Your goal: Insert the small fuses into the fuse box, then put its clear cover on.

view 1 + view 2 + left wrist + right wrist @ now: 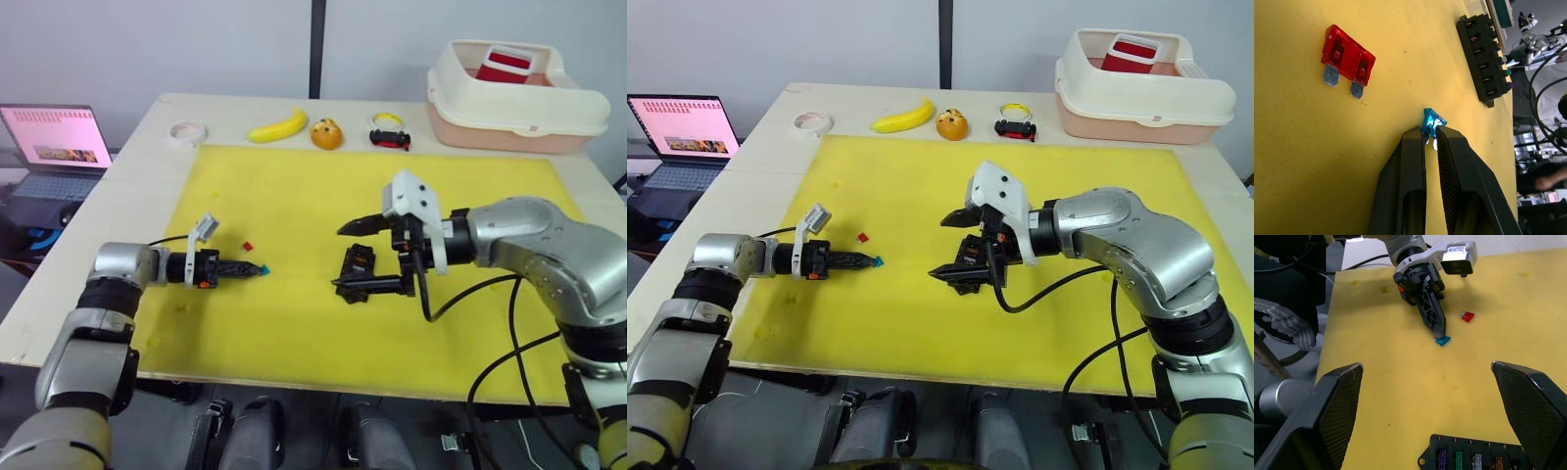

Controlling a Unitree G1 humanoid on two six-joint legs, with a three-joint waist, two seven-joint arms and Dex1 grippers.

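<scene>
Yellow mat (294,196) on pale table (147,147), laptop (54,147) beside

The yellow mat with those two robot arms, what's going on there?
The left gripper is pinched on a teal fuse at the yellow mat, with a red fuse lying loose beside it. The right gripper hangs open around the black fuse box, which already has four fuses seated.

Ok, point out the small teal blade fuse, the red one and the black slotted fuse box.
Small teal blade fuse (1432,122), left wrist view, its plastic body.
Red blade fuse (1348,54), left wrist view, its body.
Black slotted fuse box (1484,58), left wrist view, its slotted face.
</scene>
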